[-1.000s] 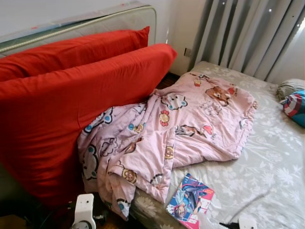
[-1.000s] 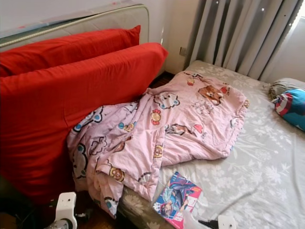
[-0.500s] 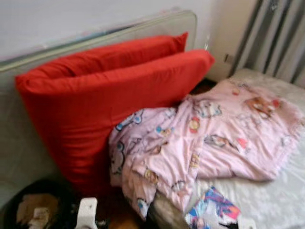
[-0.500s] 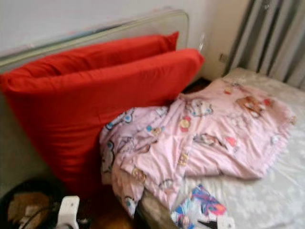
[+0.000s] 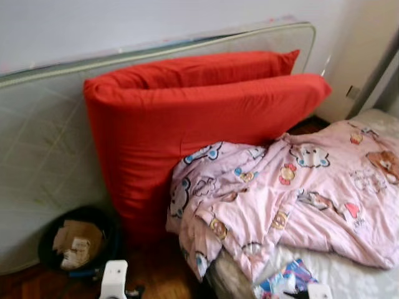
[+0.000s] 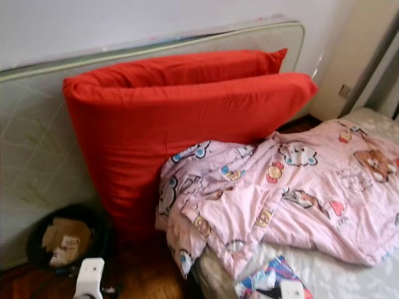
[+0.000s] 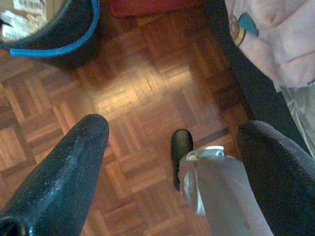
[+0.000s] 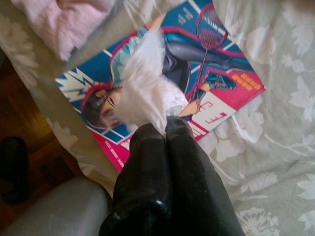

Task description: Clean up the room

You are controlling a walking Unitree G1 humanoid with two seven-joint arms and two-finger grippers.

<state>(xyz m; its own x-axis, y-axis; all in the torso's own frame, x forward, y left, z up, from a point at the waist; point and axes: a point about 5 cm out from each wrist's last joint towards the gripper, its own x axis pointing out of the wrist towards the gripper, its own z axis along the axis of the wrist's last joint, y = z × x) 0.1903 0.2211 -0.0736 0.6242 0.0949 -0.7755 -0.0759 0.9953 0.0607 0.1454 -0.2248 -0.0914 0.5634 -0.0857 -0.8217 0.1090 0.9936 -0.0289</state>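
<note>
right gripper point(image 8: 165, 129): fingers pressed together, pinching a white fluffy tissue point(image 8: 142, 91) over the glossy comic book point(image 8: 206, 64) at the bed point(image 5: 368, 283) edge
left gripper point(image 7: 167, 147): spread wide, holds nothing, above parquet floor point(image 7: 123, 98)
trash bin point(image 5: 76, 244): dark, round, cardboard scraps inside, by the upright mattress point(image 5: 43, 156)
progress: early; tissue not binned, crumpled pink blanket point(image 5: 293, 193), red cushions point(image 5: 199, 124) untidy

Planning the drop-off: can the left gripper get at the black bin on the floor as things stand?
Probably yes. The left gripper hangs open over bare parquet floor, and the black bin with its blue rim sits just ahead with nothing between them. The bin stands by the red cushion, its top uncovered.
</note>
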